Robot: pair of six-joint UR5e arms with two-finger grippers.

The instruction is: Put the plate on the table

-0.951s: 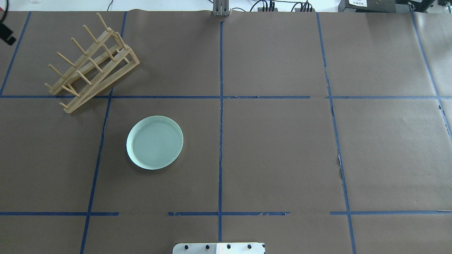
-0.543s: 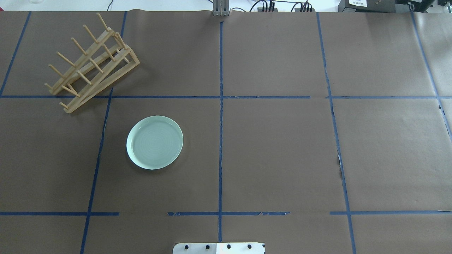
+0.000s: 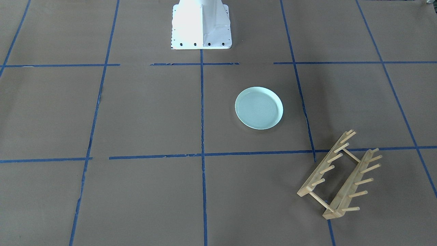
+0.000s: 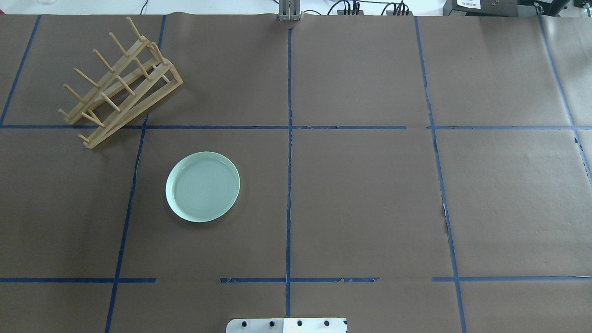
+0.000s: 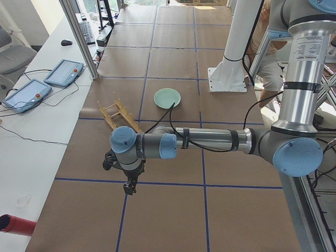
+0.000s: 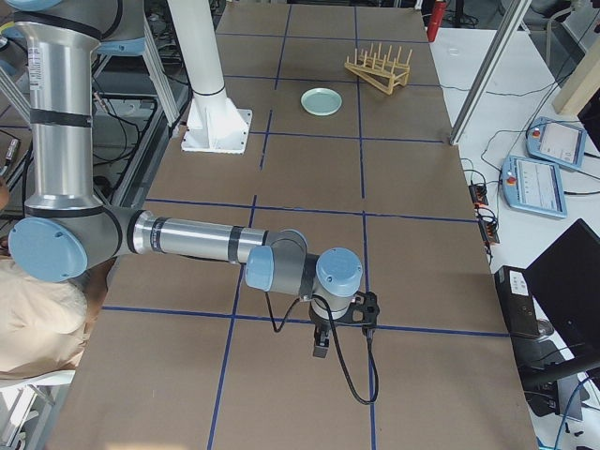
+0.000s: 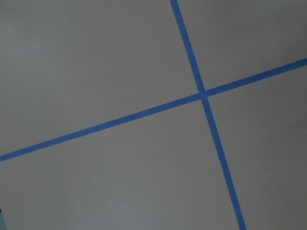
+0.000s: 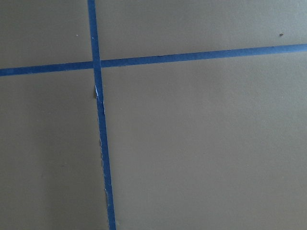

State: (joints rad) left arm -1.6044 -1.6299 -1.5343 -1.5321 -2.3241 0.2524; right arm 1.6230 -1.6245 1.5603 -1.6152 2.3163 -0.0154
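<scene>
Past the left gripper (image 5: 128, 188), on its outer side: white desk (image 5: 37, 147) with two control tablets (image 5: 63, 72), keyboard (image 5: 86, 31) and mouse (image 5: 66, 42); grey office chair (image 5: 13, 52) behind; slanted aluminium post (image 5: 79, 37) at the desk's edge. Past the right gripper (image 6: 321, 348), on its outer side: the same white desk (image 6: 525, 103), continued, further tablets (image 6: 536, 183), black monitor (image 6: 567, 281), loose cables. Even, bright light throughout; shadows soft.

The left arm (image 5: 210, 140) stands with its upper section upright and its forearm stretched level from the elbow. Its wrist is bent so that the left gripper (image 5: 128, 188) points straight down. The right arm (image 6: 187, 239), at the far right end, mirrors this pose, and the right gripper (image 6: 320, 347) also points down. Both grippers' jaws stand wide open.
</scene>
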